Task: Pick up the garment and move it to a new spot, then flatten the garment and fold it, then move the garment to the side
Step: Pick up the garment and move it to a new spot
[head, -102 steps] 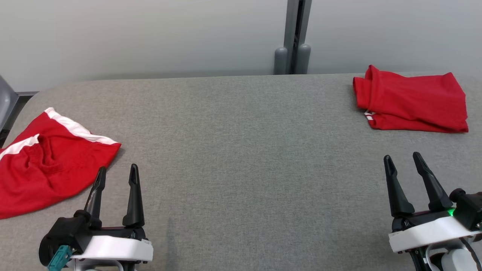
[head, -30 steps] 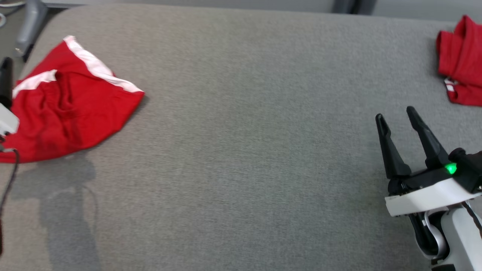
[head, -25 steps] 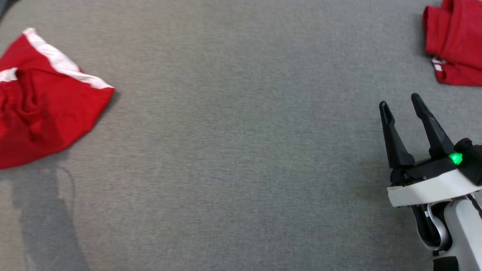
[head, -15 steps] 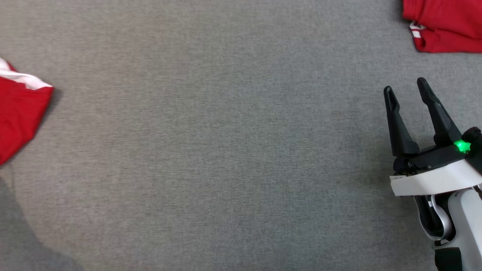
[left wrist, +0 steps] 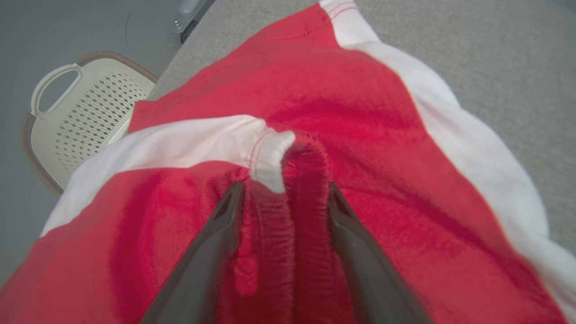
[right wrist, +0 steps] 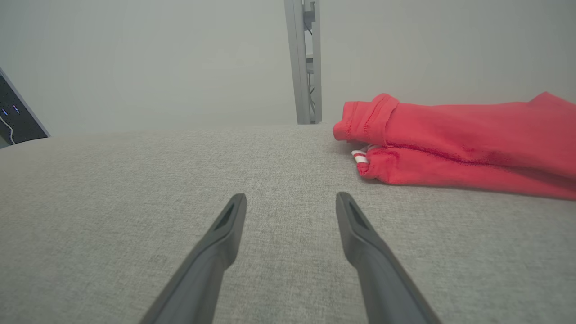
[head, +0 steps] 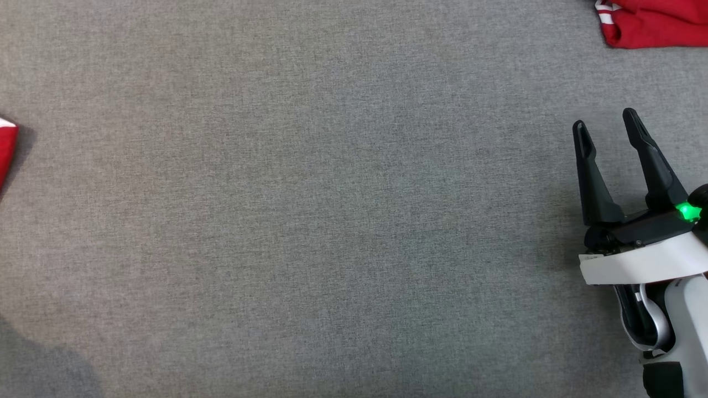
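A grey woven cloth covers the broad tabletop (head: 310,210), evenly lit with only soft shadows. Behind its far edge stands a plain pale wall (right wrist: 135,58) with a grey upright post (right wrist: 302,63) against it. Off one corner, a cream perforated basket (left wrist: 85,112) with a loop handle sits on the grey floor (left wrist: 27,36).

Table (head: 332,221): grey woven cloth cover, matt, fine rough weave.
Garment (left wrist: 382,103) on table: red knit cloth, matt, w/ white cloth bands, stitched hems; waistband ribbed, puckered.
Folded garment (right wrist: 472,144) on table: red cloth, soft matt nap.
Basket (left wrist: 90,112) beside table: cream plastic, perforated, smooth.
Left gripper (left wrist: 285,188), right gripper (head: 605,118): fingers dark matt plastic.
Wrist shell (head: 641,265): white plastic, smooth, semi-gloss.
Post (right wrist: 302,63) behind table: grey, prob. painted metal.
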